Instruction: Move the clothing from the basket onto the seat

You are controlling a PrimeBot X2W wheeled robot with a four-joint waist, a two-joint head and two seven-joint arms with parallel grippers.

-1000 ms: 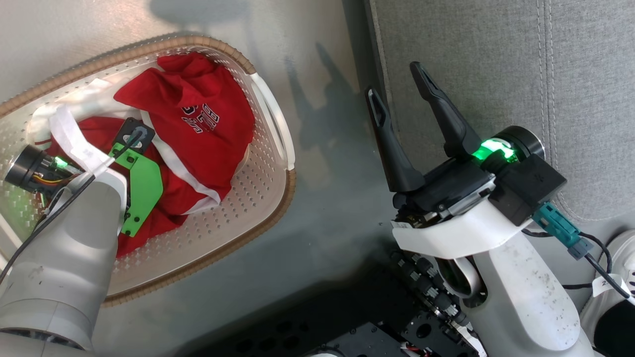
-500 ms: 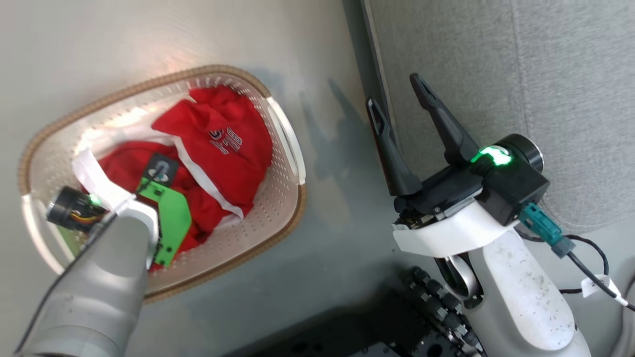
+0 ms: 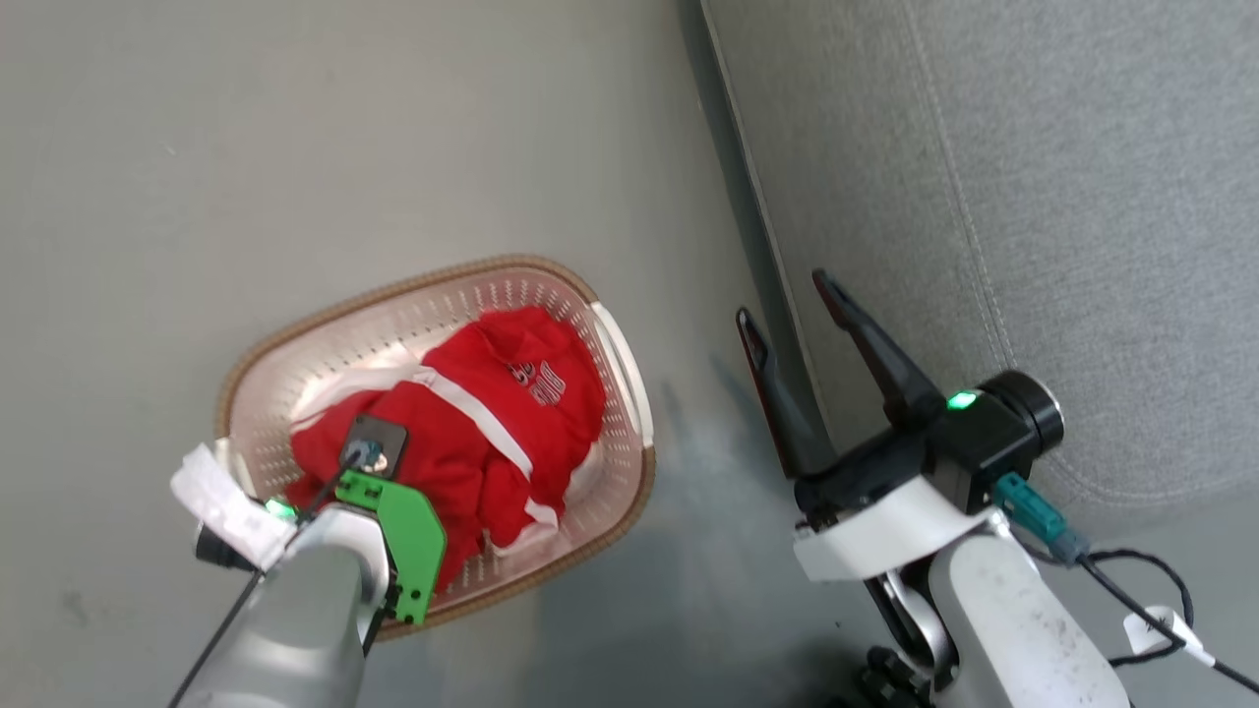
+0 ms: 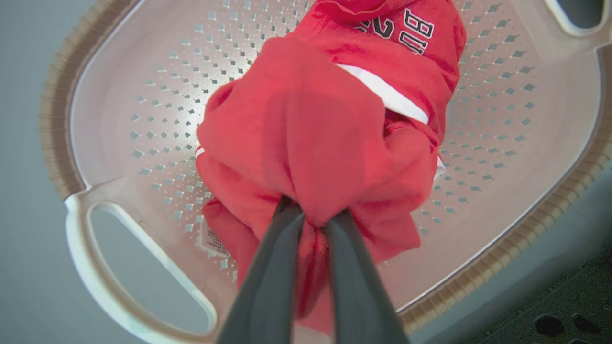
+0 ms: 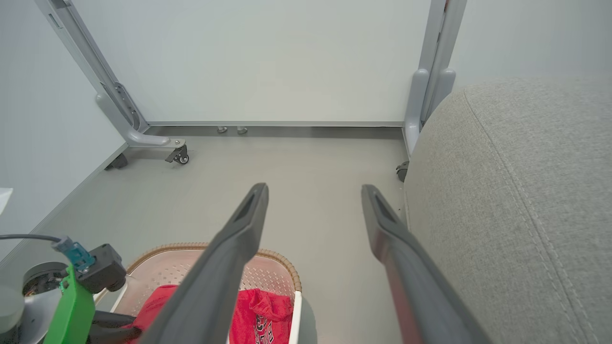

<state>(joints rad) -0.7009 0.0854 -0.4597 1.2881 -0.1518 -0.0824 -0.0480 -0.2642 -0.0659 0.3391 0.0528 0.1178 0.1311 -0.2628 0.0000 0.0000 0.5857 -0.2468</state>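
My left end effector pinches the clothing; my right end effector is spread apart. I'd lift slowly from the basket (cloth may snag), then toward the seat, upper right.

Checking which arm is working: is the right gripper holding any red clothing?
No, the right gripper has its fingers spread with nothing between them, and the clothing is in the basket below.

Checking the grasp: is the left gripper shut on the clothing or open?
Shut on the clothing: in the left wrist view the left gripper pinches red fabric between its fingers, over the basket.
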